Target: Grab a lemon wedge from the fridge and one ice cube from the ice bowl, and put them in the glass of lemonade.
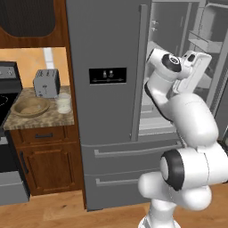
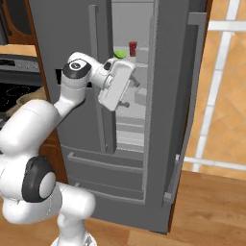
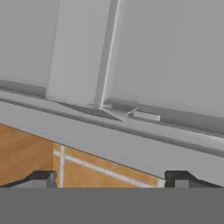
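Gripper jaws stand wide apart with nothing between them; in the hand view I see the two dark fingertips at the bottom, looking past a grey edge of the fridge down to the wood floor. From the right base view the hand sits in the gap of the opened right door, level with the middle shelves and a little below the lemon wedge, a small yellow-green piece on an upper shelf just beside a red cup. My judgement is that the step in hand is reaching for that wedge, and to do it well I would raise the wrist and turn the camera inward until the wedge sits between the tips, keep the jaws wide, come in clear of the shelf lip and the red cup, and close gently, since so small a piece could slip or be pushed back. Away on the counter to the left of the fridge, the ice bowl sits in front of the toaster; I cannot make out the ice inside it. The glass of lemonade stands upright just beside the bowl, pale content showing.
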Motion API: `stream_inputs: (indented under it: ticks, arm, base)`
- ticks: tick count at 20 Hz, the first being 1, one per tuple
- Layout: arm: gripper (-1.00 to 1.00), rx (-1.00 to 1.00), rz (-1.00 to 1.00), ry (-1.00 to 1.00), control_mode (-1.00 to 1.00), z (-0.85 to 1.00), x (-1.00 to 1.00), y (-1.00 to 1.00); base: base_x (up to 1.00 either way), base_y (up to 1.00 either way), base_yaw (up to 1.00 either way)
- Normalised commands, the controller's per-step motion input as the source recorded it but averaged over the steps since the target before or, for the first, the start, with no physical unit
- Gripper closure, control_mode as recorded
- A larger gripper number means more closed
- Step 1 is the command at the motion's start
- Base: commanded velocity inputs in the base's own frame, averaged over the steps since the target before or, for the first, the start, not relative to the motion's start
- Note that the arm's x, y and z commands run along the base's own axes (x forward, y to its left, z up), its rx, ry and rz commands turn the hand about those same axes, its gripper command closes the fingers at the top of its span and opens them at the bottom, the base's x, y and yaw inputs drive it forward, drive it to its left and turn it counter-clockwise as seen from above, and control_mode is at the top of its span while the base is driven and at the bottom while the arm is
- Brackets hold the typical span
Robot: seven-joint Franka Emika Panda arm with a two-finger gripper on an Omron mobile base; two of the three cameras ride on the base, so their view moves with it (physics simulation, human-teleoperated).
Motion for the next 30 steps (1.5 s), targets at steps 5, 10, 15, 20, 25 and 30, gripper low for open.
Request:
stream_inputs:
  ticks: [5,10,15,20,25,30]
  arm:
    - [-1.00,0.09,0.00,-0.12,-1.00,0.02,-0.91,0.09]
    - [-1.00,0.11,0.00,-0.19,-1.00,0.31,-0.58,0.75]
    - [-1.00,0.25,0.00,-0.23,-1.00,0.00,-0.19,1.00]
    - [-1.00,0.40,0.08,-0.15,-1.00,-0.20,0.10,1.00]
    - [-1.00,0.24,0.05,0.01,-1.00,-0.05,0.25,0.91]
    - [-1.00,0.14,0.00,-0.26,-1.00,-0.15,0.34,0.21]
  base:
    - [0.00,0.00,0.00]
    - [0.00,0.00,0.00]
    - [0.00,0.00,0.00]
    - [0.00,0.00,0.00]
    - [0.00,0.00,0.00]
    - [0.00,0.00,0.00]
